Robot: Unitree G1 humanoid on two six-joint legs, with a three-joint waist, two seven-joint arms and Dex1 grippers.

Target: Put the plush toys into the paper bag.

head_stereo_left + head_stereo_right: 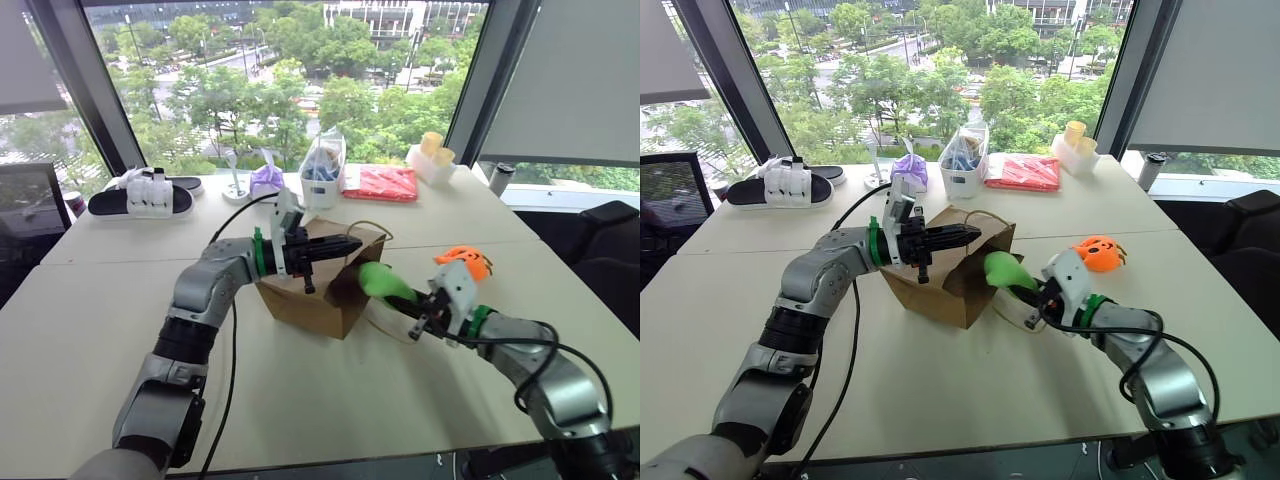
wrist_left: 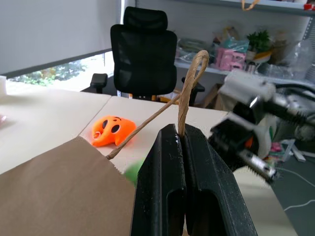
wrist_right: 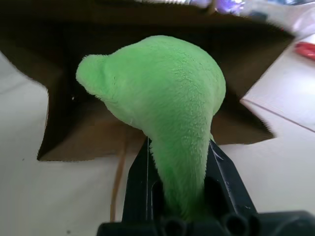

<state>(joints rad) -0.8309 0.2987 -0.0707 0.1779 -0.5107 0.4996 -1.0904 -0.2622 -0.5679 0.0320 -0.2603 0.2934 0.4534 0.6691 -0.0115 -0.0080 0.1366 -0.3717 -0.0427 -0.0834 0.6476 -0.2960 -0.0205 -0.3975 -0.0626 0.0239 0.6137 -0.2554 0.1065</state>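
The paper bag (image 1: 318, 290) lies on its side mid-table, its dark mouth facing three o'clock, so its inside is hard to make out. The left gripper (image 2: 183, 147) has its fingers pressed together on a twisted cord handle (image 2: 189, 81), which loops up above them, and hides part of the bag's top edge. The right gripper (image 3: 179, 162) is clamped on the green toy (image 1: 383, 282); the toy's narrow end disappears between the fingers while its rounded, fuzzy bulk sits right at the bag's mouth. The orange toy (image 1: 465, 263), with dark face marks, rests on the table at three o'clock of the bag, partly hidden behind the right gripper.
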